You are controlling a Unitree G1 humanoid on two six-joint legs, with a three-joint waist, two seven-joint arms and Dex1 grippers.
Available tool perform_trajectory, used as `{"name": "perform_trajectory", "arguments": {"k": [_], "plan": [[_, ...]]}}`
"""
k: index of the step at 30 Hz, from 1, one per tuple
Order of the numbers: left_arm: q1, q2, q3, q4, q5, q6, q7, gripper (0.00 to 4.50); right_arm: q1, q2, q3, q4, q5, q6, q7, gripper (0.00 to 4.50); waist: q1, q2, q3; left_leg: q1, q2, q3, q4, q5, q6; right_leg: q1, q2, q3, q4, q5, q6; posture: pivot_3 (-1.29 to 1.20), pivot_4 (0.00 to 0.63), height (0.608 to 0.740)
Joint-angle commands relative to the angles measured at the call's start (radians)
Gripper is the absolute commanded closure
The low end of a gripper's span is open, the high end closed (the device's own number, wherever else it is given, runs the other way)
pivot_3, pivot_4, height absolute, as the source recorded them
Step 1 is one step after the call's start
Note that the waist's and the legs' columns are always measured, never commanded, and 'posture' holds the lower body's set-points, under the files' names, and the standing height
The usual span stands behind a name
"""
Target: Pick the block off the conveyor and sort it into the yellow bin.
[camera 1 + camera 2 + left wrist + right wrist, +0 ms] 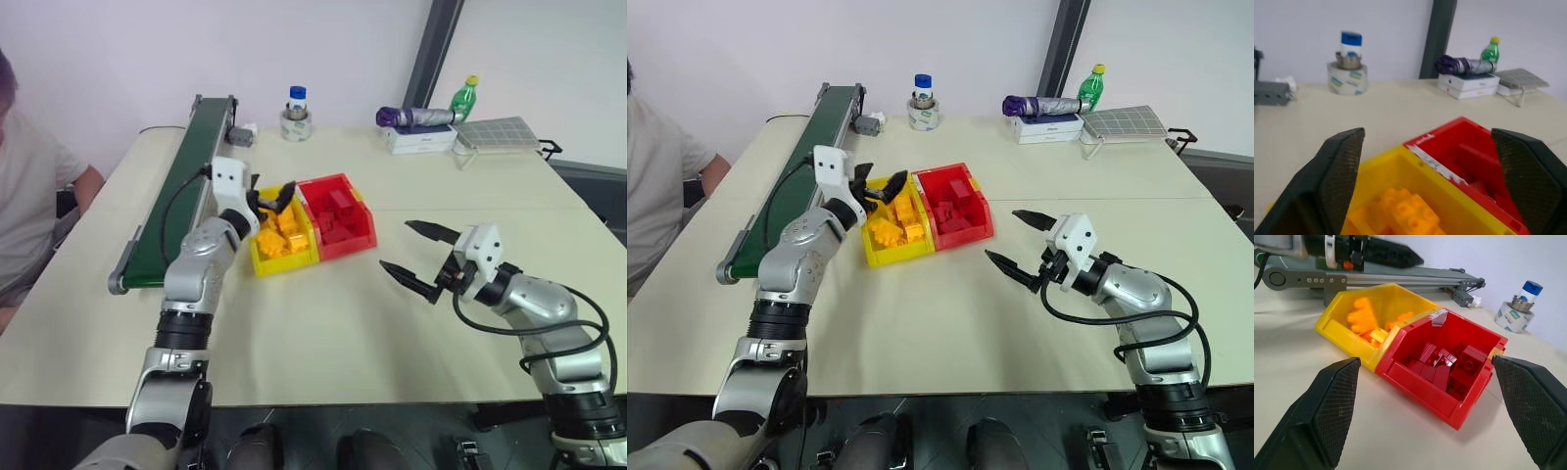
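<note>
My left gripper (272, 199) hangs open over the far end of the yellow bin (279, 266), with nothing between its fingers. Several yellow-orange blocks (1405, 213) lie piled in that bin. In the right wrist view, one block (1360, 309) shows blurred just above the pile, under the left gripper. The dark green conveyor (181, 186) runs along the table's left side, and the stretch of belt I see carries nothing. My right gripper (397, 245) is open and empty above the table, to the right of the bins and pointing toward them.
A red bin (353, 245) of dark red blocks is joined to the yellow bin's right side. At the back stand a tape roll with a small bottle (296, 116), a white box (419, 139) with an umbrella, and a green bottle (464, 96). A person (29, 186) sits at the left.
</note>
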Motion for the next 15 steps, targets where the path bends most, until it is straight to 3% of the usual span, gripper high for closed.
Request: {"name": "perform_trajectory", "arguments": {"k": [1, 7, 15], "plan": [[0.012, 0.067, 0.053, -0.100, -0.057, 0.004, -0.074, 0.06, -0.009, -0.009, -0.029, -0.037, 0.012, -0.007, -0.005, 0.00, -0.001, 0.000, 0.000, 0.000, 0.000, 0.000, 0.000, 0.000, 0.000, 0.000, 0.000, 0.000, 0.000, 0.000, 0.000, 0.00, 0.150, 0.740], [0.141, 0.211, 0.158, -0.266, -0.227, 0.131, -0.217, 0.06, -0.008, -0.011, -0.029, -0.032, 0.014, -0.009, 0.002, 0.00, -0.007, 0.000, 0.000, 0.000, 0.000, 0.000, -0.001, 0.000, 0.000, 0.000, 0.000, 0.000, 0.000, 0.000, 0.000, 0.00, 0.150, 0.740], [0.353, 0.419, 0.237, -0.333, -0.298, 0.205, -0.364, 0.06, -0.018, -0.015, -0.030, -0.018, 0.017, -0.007, 0.018, 0.00, -0.020, 0.000, 0.000, 0.000, 0.000, -0.001, 0.000, 0.000, 0.000, 0.000, -0.002, 0.000, 0.000, 0.000, -0.001, 0.00, 0.150, 0.740]]}}
